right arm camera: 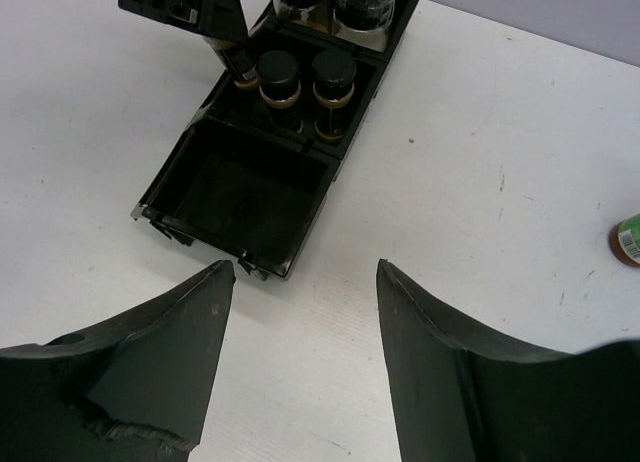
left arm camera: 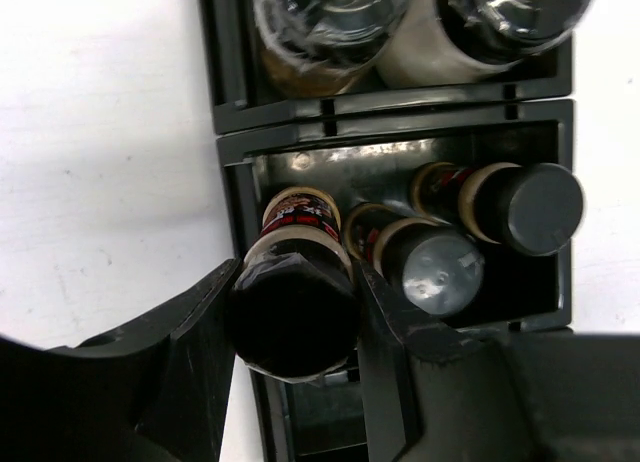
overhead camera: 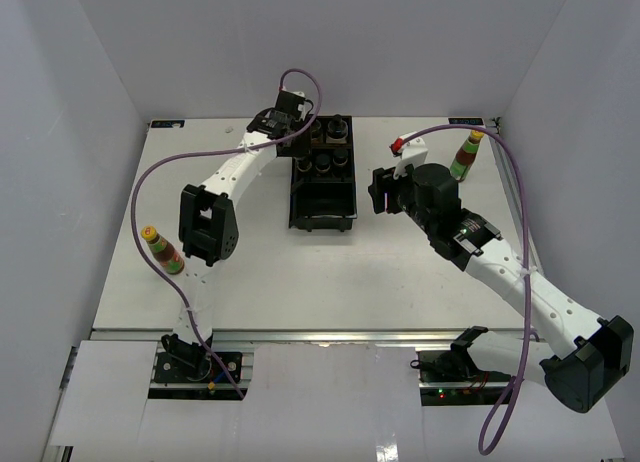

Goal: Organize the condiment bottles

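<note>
Your left jaws are clamped on the cap of a black-capped jar (left arm camera: 295, 307) in the tray's (left arm camera: 233, 182) middle compartment, with two more jars (left arm camera: 430, 267) just right of them. Your right jaws stand partly open, holding nothing, with the tray's empty end compartment (right arm camera: 250, 197) just ahead and a sauce bottle (right arm camera: 628, 240) off to their right.

- Right end effector (right arm camera: 305, 272): two black fingers at the lower edge, spread apart above the white desk (right arm camera: 480, 182).
- Long black plastic compartmented tray (right arm camera: 240, 197): rests on the desk, ahead of the fingers.
- Middle compartment: two upright black-capped jars (right arm camera: 280, 77), side by side.
- Left end effector (right arm camera: 225, 37): tip touches a third jar (right arm camera: 243, 74) at the tray's left wall.
- Green-labelled bottle (right arm camera: 627, 240): cropped at the right edge, well apart from the tray.
</note>
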Robot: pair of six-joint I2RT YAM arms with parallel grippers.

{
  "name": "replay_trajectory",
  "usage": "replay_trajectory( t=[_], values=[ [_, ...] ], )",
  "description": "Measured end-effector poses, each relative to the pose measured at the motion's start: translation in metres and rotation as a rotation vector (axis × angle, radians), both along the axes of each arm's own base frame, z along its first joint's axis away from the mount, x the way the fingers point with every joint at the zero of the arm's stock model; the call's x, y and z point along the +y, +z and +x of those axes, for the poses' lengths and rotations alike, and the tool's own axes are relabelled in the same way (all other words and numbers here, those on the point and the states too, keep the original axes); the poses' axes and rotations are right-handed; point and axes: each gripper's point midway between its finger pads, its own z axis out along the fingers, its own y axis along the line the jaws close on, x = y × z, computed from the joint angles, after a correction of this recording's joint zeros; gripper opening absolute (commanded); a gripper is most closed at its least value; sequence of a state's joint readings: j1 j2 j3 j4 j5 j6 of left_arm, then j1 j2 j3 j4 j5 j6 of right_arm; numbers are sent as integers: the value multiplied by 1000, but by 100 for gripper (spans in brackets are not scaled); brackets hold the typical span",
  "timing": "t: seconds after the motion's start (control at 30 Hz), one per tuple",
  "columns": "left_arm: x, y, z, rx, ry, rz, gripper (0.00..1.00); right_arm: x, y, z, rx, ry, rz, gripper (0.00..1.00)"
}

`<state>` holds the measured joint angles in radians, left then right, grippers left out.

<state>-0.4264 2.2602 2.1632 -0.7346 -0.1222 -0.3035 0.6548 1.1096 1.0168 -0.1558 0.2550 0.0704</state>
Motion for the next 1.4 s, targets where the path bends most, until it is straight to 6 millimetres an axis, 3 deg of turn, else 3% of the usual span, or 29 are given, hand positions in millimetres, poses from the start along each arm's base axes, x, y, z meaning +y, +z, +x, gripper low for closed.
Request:
replay_trajectory(
  t=[0.27,0.37,0.47,0.67,0.8,1.03,1.4],
  values=[
    [-12,-6,1,-10,-25,-10,3,-2,1,0,-7,-8,-1,66],
    [-13,-10,1,-6,-26,-6,21,-2,1,1,-7,-11,-3,66],
    [-16,-17,2,-5,-28,-4,46,-3,-1,1,-6,-15,-7,66],
    [-18,-45,2,37,-33,16,62,-5,-6,1,-2,-23,-18,66],
    [-21,-50,2,44,-40,22,72,-6,-5,2,-6,-26,-20,67],
    [-23,-44,2,34,-44,27,78,-7,-2,1,-13,-27,-18,67],
    [-6,-25,2,11,12,86,81,-7,-12,5,8,-33,-48,67]
  ],
)
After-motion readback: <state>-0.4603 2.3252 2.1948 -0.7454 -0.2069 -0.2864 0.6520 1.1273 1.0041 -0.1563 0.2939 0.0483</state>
